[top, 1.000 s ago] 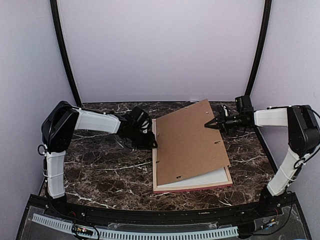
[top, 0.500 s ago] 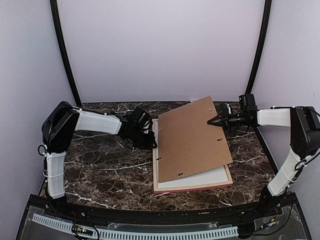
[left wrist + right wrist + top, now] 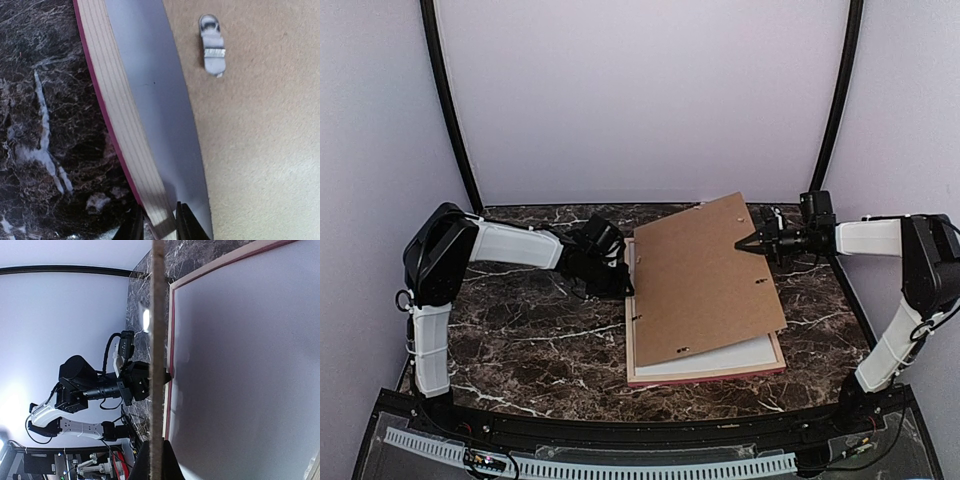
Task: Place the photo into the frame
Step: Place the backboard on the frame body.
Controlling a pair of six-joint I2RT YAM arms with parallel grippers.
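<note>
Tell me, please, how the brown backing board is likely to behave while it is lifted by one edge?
Probably stiff: the backing board looks flat though the right gripper pinches only its edge. Likely light, since that thin pinch holds it tilted. It may pivot or slide, its left side seeming to rest loosely on the frame.

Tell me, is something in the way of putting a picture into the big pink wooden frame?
Yes. The flat brown backing board lies slanted across most of the thin pink-faced wooden picture frame, its right edge pinched and held up by the right fingers. A white sheet shows in the frame under it.
</note>
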